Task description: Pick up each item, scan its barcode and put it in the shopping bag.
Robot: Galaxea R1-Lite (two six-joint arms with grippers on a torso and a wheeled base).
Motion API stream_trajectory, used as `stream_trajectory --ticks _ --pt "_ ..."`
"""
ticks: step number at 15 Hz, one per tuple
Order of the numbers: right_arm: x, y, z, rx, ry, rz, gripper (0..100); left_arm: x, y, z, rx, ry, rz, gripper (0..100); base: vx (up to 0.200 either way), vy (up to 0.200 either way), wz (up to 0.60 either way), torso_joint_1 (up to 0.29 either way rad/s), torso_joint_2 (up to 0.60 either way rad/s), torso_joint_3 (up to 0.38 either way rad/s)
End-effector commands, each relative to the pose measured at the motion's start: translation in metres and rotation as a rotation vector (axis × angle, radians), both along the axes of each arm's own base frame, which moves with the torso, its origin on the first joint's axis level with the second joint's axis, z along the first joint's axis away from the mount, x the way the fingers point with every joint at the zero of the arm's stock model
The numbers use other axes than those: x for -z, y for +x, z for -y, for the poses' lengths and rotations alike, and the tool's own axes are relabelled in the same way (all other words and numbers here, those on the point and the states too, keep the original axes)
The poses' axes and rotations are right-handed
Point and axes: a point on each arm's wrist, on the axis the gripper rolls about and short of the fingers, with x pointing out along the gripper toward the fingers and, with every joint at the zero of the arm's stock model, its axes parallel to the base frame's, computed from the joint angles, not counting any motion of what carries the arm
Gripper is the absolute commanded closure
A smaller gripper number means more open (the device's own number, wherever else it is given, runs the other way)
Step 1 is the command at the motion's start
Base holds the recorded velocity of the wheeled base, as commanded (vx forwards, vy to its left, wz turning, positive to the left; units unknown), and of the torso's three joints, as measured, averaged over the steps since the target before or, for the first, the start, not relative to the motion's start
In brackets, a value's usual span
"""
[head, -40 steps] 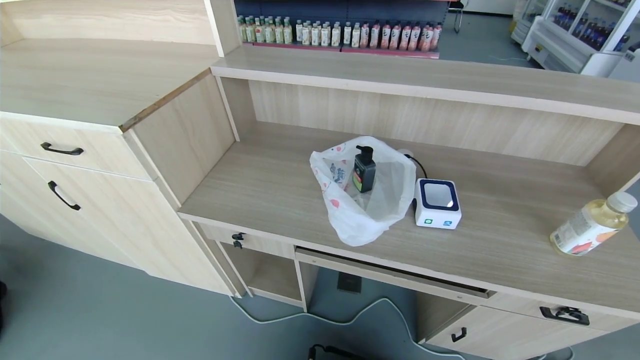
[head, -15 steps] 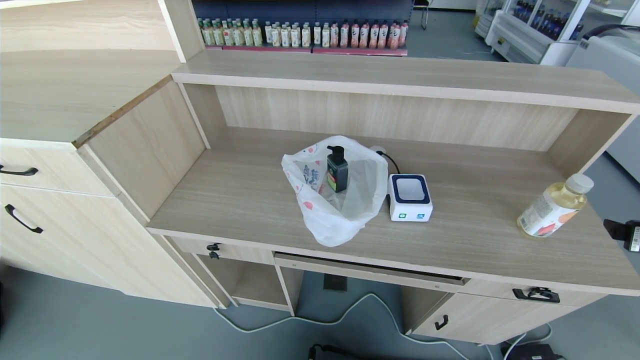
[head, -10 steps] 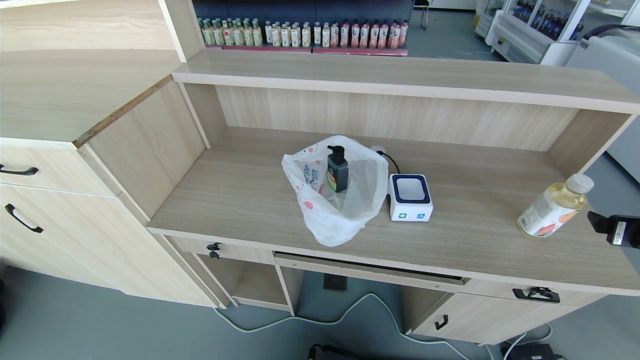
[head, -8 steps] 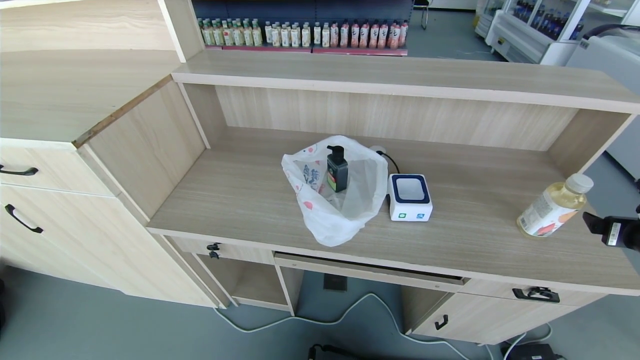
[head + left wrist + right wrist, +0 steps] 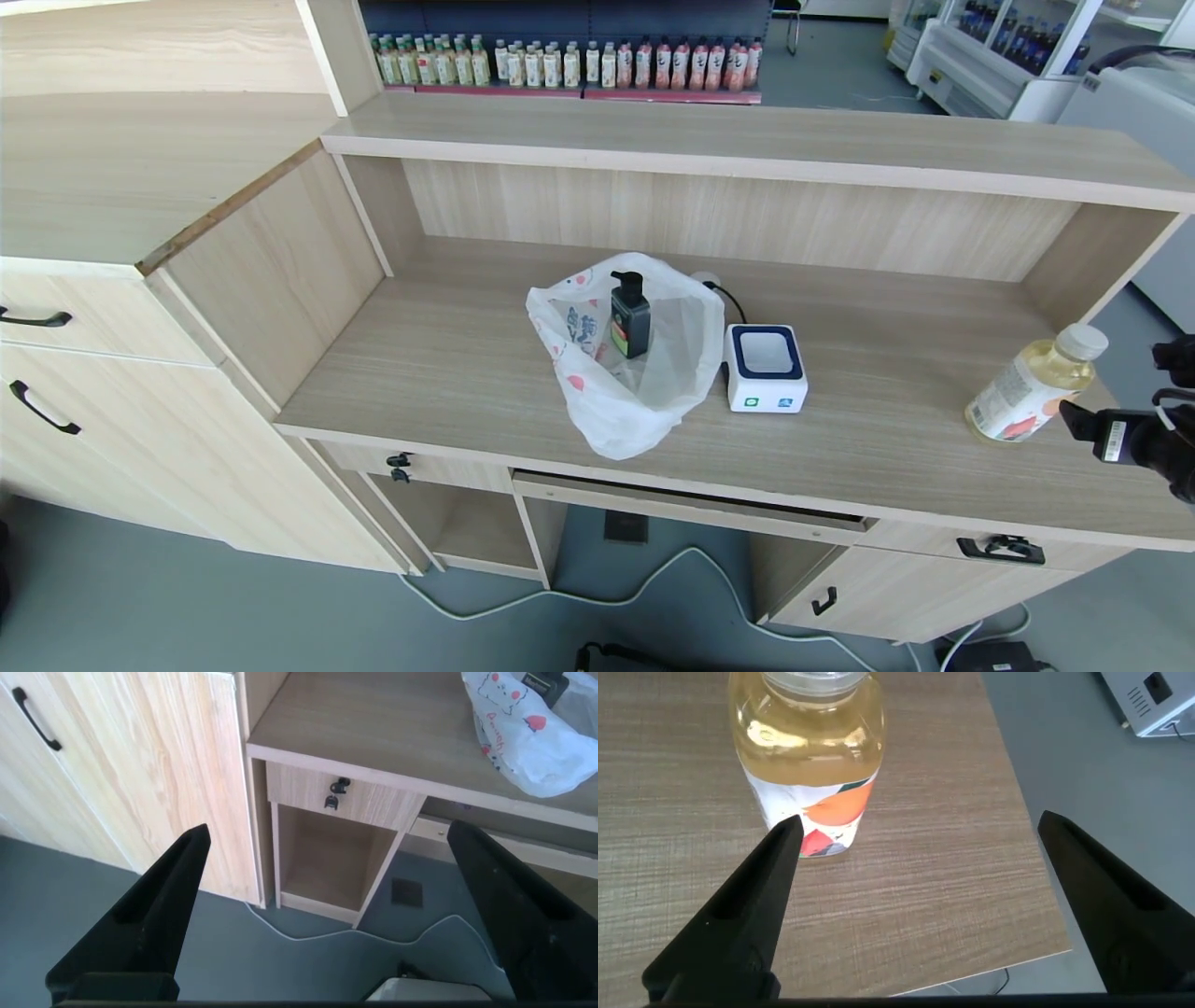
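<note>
Since the wooden counter (image 5: 887,448) is broad and the juice bottle (image 5: 1032,387) stands upright near its right end, well apart from everything else, I judge there is room to come in level. The shopping bag (image 5: 616,401) sits mid-counter with 1 dark pump bottle (image 5: 630,322) upright inside, and the white scanner (image 5: 766,369) is just beside it. My right gripper (image 5: 920,826) is spread wide and near the juice bottle, but the bottle lies closer to 1 finger than the other. I should shift sideways until it is centred, then close on the labelled body below the shoulder, firmly, as it looks smooth and nearly full. My left gripper (image 5: 327,833) hangs low before the counter's left end, also spread wide and holding nothing.
</note>
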Motion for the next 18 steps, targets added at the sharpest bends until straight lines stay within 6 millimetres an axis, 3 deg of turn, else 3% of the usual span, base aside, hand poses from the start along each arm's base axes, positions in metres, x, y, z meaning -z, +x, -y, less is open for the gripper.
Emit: stream_trajectory --ticks 1,10,18 --pt "0.008 0.005 -0.001 -0.009 0.005 -0.014 0 0.000 0.000 0.000 -0.001 0.000 0.001 0 0.000 0.000 0.00 0.000 0.00 0.000" --pt "0.025 0.022 -0.004 -0.045 -0.030 0.013 0 0.000 0.000 0.000 -0.001 0.000 0.001 0 0.000 0.000 0.00 0.000 0.00 0.000" --pt "0.028 0.038 -0.015 -0.092 -0.040 0.041 0 0.000 0.000 0.000 -0.001 0.000 0.001 0 0.000 0.000 0.00 0.000 0.00 0.000"
